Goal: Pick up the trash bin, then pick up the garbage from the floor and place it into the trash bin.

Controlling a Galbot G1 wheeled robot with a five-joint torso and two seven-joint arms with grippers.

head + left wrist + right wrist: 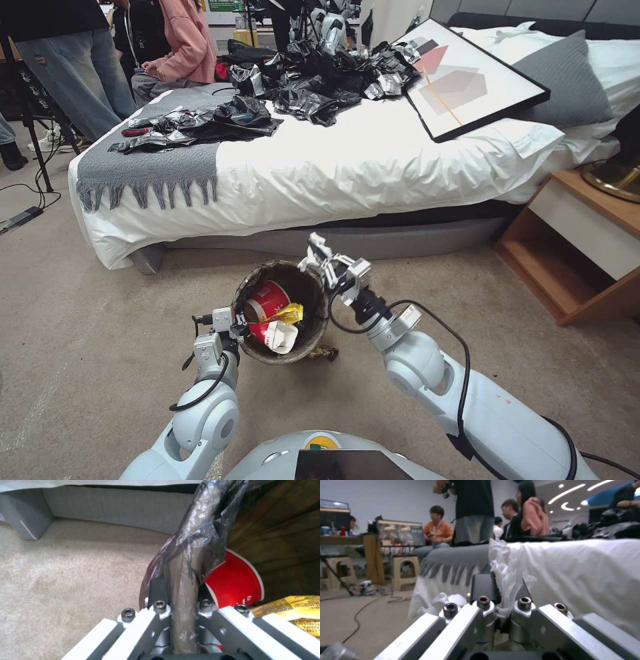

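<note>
L gripper (178, 597) clamps bin (313, 293) rim w/ cups (267, 300), wrapper (288, 313); R gripper (503, 592) pinches tissue (505, 567).

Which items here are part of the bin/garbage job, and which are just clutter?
Job:
- trash bin, rim clamped by left gripper
- red-and-white cups and yellow wrapper inside it
- white tissue pinched in right gripper
- foil wrapper on the carpet beside the bin

Clutter:
- black-and-silver bags on the bed
- framed picture
- grey pillow
- nightstand
</note>
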